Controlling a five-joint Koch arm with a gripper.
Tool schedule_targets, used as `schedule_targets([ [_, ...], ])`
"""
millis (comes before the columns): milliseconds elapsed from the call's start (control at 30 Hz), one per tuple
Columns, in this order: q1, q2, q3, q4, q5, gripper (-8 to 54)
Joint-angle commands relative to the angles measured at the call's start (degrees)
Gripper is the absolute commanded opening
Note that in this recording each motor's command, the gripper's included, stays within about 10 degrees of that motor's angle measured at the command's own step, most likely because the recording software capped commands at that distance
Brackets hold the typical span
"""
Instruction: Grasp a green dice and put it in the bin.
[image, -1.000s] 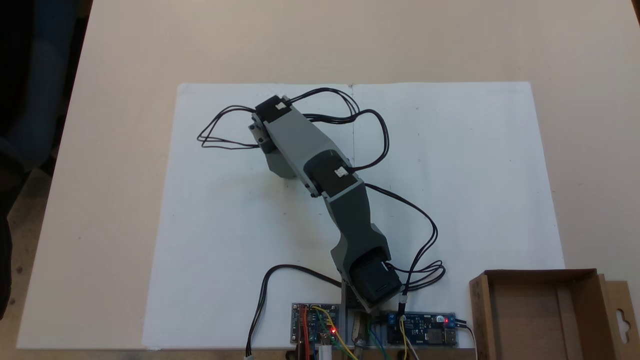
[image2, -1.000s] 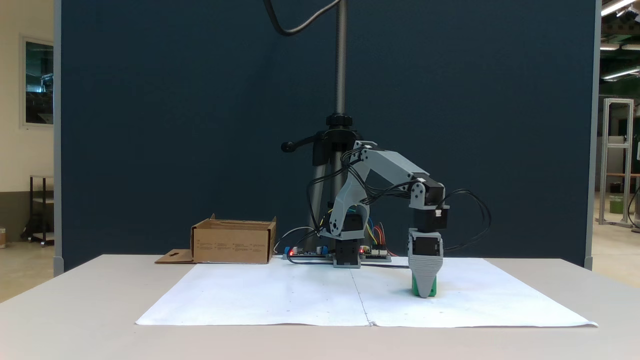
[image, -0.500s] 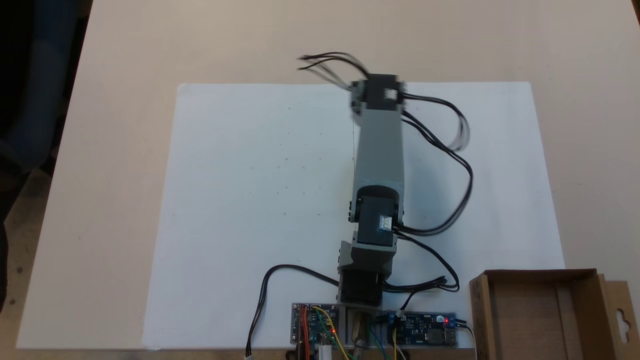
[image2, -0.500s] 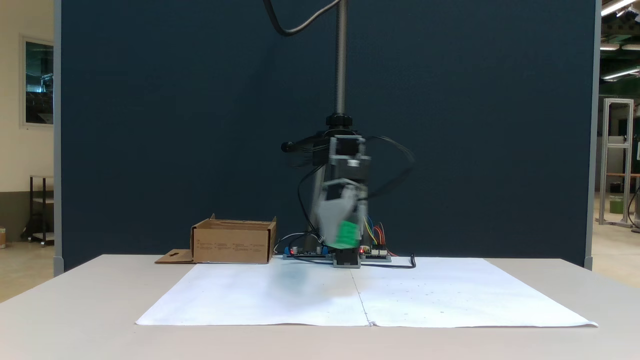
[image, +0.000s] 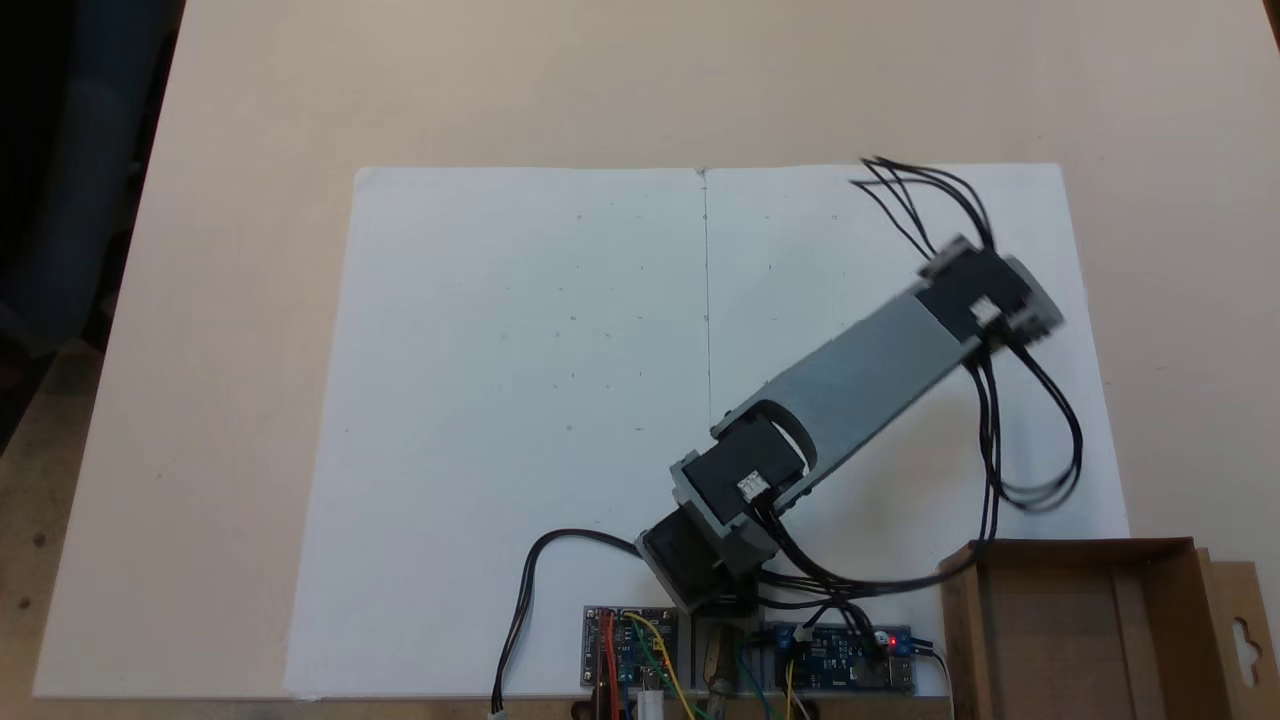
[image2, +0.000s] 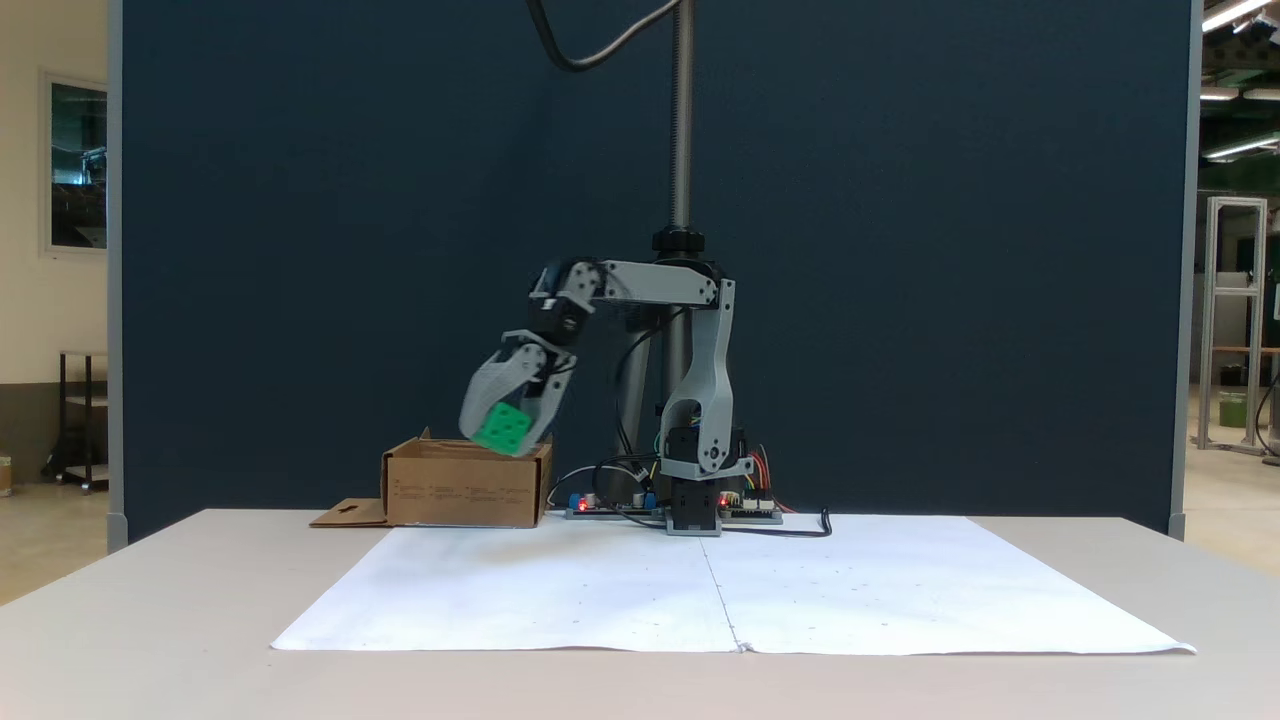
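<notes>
In a fixed view from the side, my gripper (image2: 503, 436) hangs in the air, shut on the green dice (image2: 502, 428), which sits tilted between the two grey fingers. In that view the dice lines up with the top right rim of the bin (image2: 465, 487), a brown cardboard box. From above, the arm's wrist (image: 985, 292) is over the right part of the paper, some way short of the bin (image: 1150, 555) at the lower right. The arm hides the gripper and dice from above.
Two white paper sheets (image: 520, 400) cover the table's middle. Circuit boards (image: 630, 660) and loose black cables (image: 1040, 480) lie by the arm's base (image: 700, 570). The bin's flap with a slot (image: 1245, 630) sticks out sideways. A stand pole (image2: 682, 110) rises behind the base.
The gripper lifted the green dice off the paper and the arm swung across the sheet to the bin's side. The dice now hangs at about the bin's rim height.
</notes>
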Motion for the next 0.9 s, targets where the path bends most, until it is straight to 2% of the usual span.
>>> schedule_targets([
  [0,5.9,3.7,-1.3,-2.2,-7.5,12.1],
  [300,28.8,6.2,-1.8,-2.3,-18.1,12.1],
  [500,37.5,6.0,-1.8,-2.3,-23.6,12.1],
  [867,45.0,-2.7,-1.8,-8.2,-31.9,12.2],
])
